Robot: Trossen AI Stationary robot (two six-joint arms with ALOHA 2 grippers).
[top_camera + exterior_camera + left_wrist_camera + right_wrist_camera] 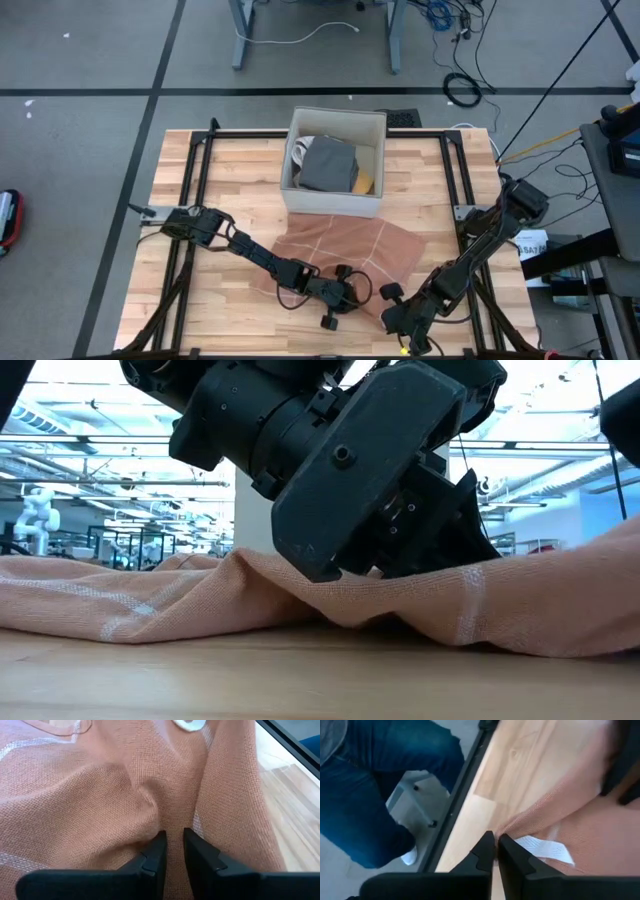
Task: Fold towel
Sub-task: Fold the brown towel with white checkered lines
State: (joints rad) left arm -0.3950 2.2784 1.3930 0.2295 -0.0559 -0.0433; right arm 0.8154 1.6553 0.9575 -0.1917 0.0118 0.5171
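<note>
A salmon-pink towel (pixel 345 250) with pale stripes lies rumpled on the wooden table (pixel 210 180), near its front edge. In the low view the towel (pixel 150 600) rises in a ridge. My left gripper (pixel 355 292) is over the towel's near edge, shut on a ridge of cloth (pixel 172 832). My right gripper (pixel 388 318) is at the towel's near right corner, shut on it, with a white label (pixel 542 848) beside its fingers. My left gripper pinches a raised fold of the towel (pixel 173 827) between its two fingers, coming at it slanting down from the table's left. The cloth around the fold bunches up; the rest lies on the table. My right gripper pinches the towel's near right corner (pixel 504 827) between its two fingertips, slanting down from the right. The corner is drawn to a point at the fingers, just beside the label. The rest of the towel lies on the table.
A white box (pixel 335 150) with a grey cloth and something yellow inside stands at the far middle, touching the towel's far edge. Black frame rails (pixel 455 180) run along the table's sides. A person in blue jeans (pixel 380 780) sits by the table's edge.
</note>
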